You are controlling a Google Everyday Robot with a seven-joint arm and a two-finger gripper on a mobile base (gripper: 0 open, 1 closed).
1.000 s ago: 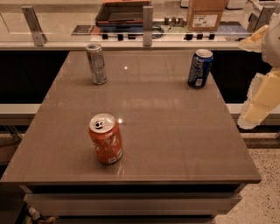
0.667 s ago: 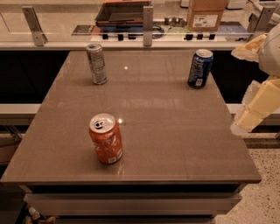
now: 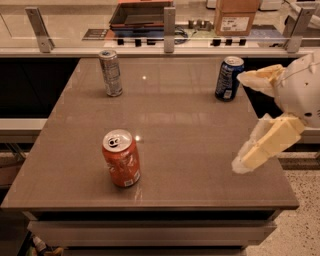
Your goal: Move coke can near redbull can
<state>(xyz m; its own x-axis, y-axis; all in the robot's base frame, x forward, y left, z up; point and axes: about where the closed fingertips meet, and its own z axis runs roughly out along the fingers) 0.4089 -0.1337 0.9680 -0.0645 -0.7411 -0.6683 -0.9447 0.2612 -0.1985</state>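
Observation:
The coke can [image 3: 121,159], orange-red with a silver top, stands upright near the front left of the brown table [image 3: 185,125]. The redbull can [image 3: 110,73], slim and silver-grey, stands upright at the back left. My gripper [image 3: 239,122] is at the table's right edge, well right of the coke can. It is open and empty, with one cream finger [image 3: 257,79] high and the other finger [image 3: 265,147] low.
A wider blue can [image 3: 229,78] stands at the back right, just left of the upper finger. Behind the table runs a counter with metal posts [image 3: 169,22], a dark tray [image 3: 142,13] and a cardboard box [image 3: 236,15].
My gripper has moved left and further into view, over the table's right edge. The cans have not moved.

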